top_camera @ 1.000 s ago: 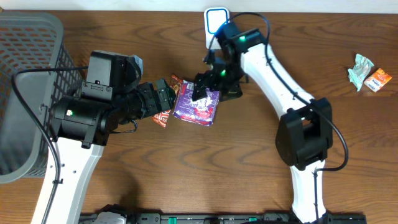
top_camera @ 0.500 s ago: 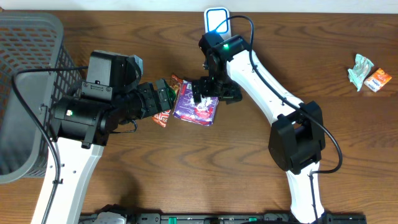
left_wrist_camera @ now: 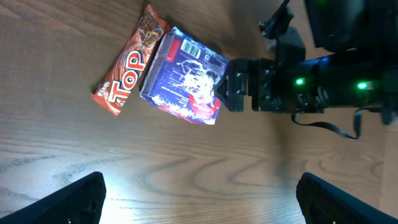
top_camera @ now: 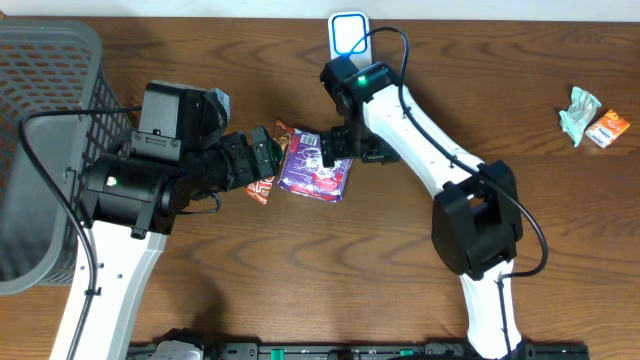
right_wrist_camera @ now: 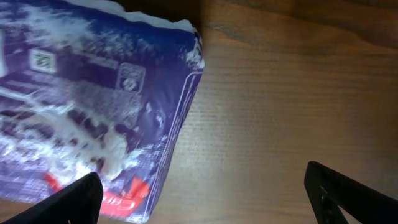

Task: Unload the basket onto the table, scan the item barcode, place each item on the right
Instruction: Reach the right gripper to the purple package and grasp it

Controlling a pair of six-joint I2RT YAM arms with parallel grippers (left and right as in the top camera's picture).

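Purple packet lies flat on the bench, just beside the orange Top bar, barcode facing up. It has not shifted in the last second. Only my right arm has moved down above its right edge. My right fingers are spread wide and empty; my left fingers likewise. Judgement: no grasp made yet, scan outstanding.

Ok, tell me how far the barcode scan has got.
Done: nothing yet; the purple packet lies flat on the table beside the orange bar, unheld. In hand: the right gripper hangs open over the packet's edge; the left gripper is open too. Left: grip the packet, lift it and show its barcode to the white scanner.
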